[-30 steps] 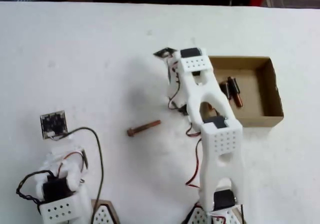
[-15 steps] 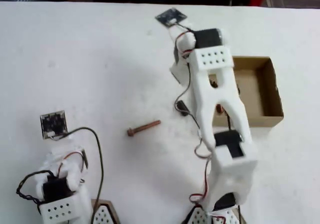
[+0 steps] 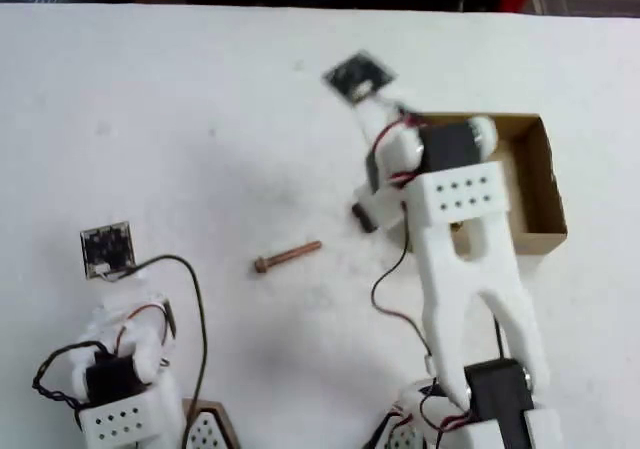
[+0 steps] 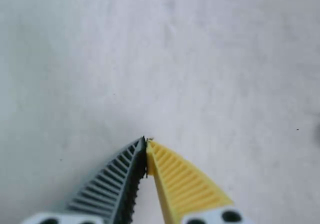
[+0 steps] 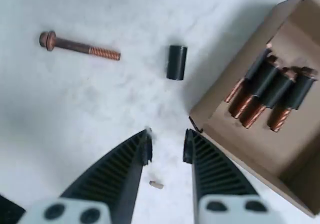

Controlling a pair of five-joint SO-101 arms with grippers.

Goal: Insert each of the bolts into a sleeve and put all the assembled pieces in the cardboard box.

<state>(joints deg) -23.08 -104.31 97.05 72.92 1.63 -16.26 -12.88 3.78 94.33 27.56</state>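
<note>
Found the right gripper (image 5: 166, 146) parted and empty above the table (image 5: 75, 109), just beside the cardboard box (image 5: 295, 151). Saw the black sleeve (image 5: 176, 62) beyond it, the bolt (image 5: 80, 47) lying apart, assembled pieces (image 5: 267, 89) inside the box. Found the left gripper (image 4: 146, 145) pressed together.

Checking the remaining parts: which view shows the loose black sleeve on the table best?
The right wrist view: the sleeve lies whole and unobstructed on the table, between the bolt and the cardboard box. The high view gives it as a small dark shape close beside the right arm. The left wrist view faces bare table.
</note>
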